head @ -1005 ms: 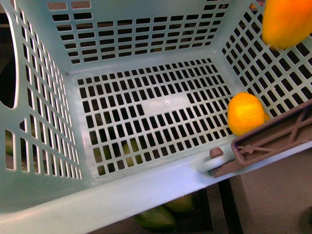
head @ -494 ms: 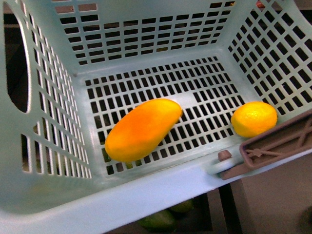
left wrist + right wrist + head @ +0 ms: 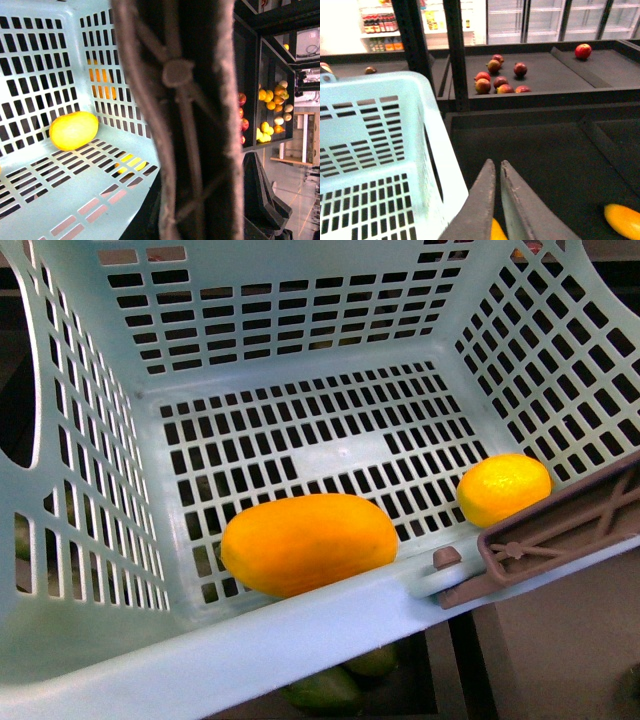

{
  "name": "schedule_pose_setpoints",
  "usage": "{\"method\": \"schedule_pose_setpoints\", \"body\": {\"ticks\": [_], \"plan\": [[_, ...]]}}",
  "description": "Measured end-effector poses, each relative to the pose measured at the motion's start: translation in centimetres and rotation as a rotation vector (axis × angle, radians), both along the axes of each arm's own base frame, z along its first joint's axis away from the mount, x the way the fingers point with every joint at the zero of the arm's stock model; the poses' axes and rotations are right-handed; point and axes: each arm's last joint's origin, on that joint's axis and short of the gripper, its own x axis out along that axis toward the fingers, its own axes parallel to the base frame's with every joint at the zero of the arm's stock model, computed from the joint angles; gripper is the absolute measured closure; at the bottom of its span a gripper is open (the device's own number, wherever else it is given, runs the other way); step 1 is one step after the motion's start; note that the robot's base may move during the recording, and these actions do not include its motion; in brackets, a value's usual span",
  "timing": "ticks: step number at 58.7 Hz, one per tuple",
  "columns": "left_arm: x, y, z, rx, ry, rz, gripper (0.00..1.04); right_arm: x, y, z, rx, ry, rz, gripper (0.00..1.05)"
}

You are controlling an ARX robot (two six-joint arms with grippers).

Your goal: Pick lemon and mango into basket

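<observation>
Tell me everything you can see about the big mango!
The mango is big, smooth and orange-yellow, shaped like a long egg with rounded ends, and it looks whole. It lies on its side on the slotted floor of the light teal basket, close against the near wall, whose rim hides its lower edge. It is apart from the lemon, which sits off to its right. Nothing holds it.
</observation>
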Motion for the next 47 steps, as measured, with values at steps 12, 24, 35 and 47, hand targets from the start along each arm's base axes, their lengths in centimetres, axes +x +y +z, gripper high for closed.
{"method": "schedule_pose_setpoints", "body": {"ticks": [12, 24, 35, 47], "plan": [[0.0, 0.0, 0.0, -0.001, 0.001, -0.003, 0.99, -1.5, 0.0, -1.4, 0.000, -0.001, 0.003, 1.03], [0.0, 0.0, 0.0, 0.002, -0.002, 0.002, 0.99, -3.0, 0.0, -2.6, -0.001, -0.002, 0.003, 1.03], [0.0, 0.0, 0.0, 0.001, -0.001, -0.002, 0.99, -3.9, 0.0, -3.1, 0.000, -0.003, 0.003, 1.03], [0.0, 0.0, 0.0, 0.001, -0.001, -0.002, 0.99, -4.6, 0.0, -3.6, 0.000, -0.001, 0.003, 1.03]]}}
